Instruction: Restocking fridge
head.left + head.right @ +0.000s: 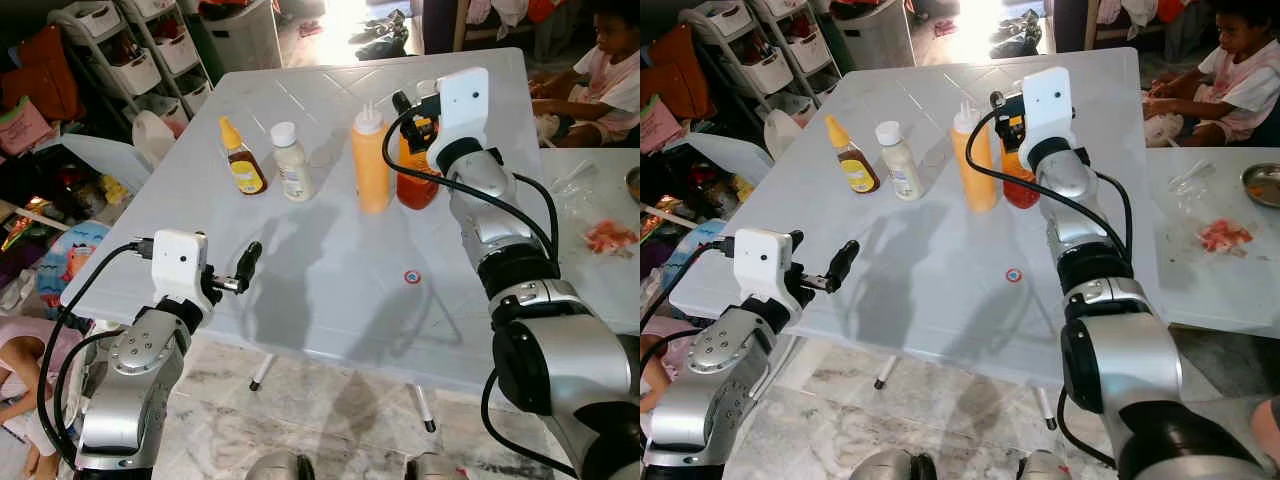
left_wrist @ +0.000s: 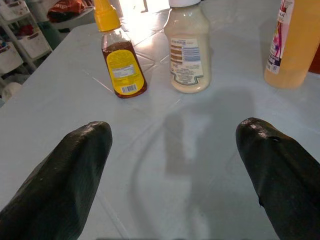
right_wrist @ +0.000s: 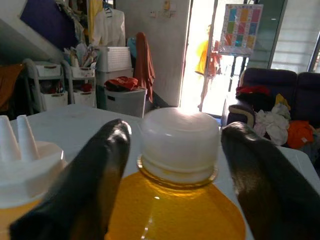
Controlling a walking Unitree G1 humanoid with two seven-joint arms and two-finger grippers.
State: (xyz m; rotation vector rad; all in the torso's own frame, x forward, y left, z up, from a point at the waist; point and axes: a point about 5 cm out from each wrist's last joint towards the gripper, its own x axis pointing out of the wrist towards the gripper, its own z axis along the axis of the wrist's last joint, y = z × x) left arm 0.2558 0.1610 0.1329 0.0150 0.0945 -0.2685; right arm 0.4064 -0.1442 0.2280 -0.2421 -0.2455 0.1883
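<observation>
Four bottles stand in a row across the white table [image 1: 330, 310]: a honey bottle [image 1: 241, 158] with a yellow cap, a pale sauce bottle [image 1: 291, 163] with a white cap, a tall orange squeeze bottle [image 1: 370, 160] and a squat orange-red bottle [image 1: 415, 185]. My right gripper [image 3: 177, 131] is open and straddles the white cap [image 3: 179, 140] of that orange-red bottle, one finger on each side; in the left eye view the right gripper [image 1: 410, 110] hangs over its top. My left gripper [image 1: 250, 262] hovers open above the table's near-left part, nothing between its fingers [image 2: 65, 175].
A small red-and-blue disc [image 1: 412, 277] lies on the table near my right arm. A second table at the right holds a plastic bag with pink food [image 1: 610, 238]. A person [image 1: 610, 60] sits at the far right. Shelving racks [image 1: 130, 50] and clutter fill the left.
</observation>
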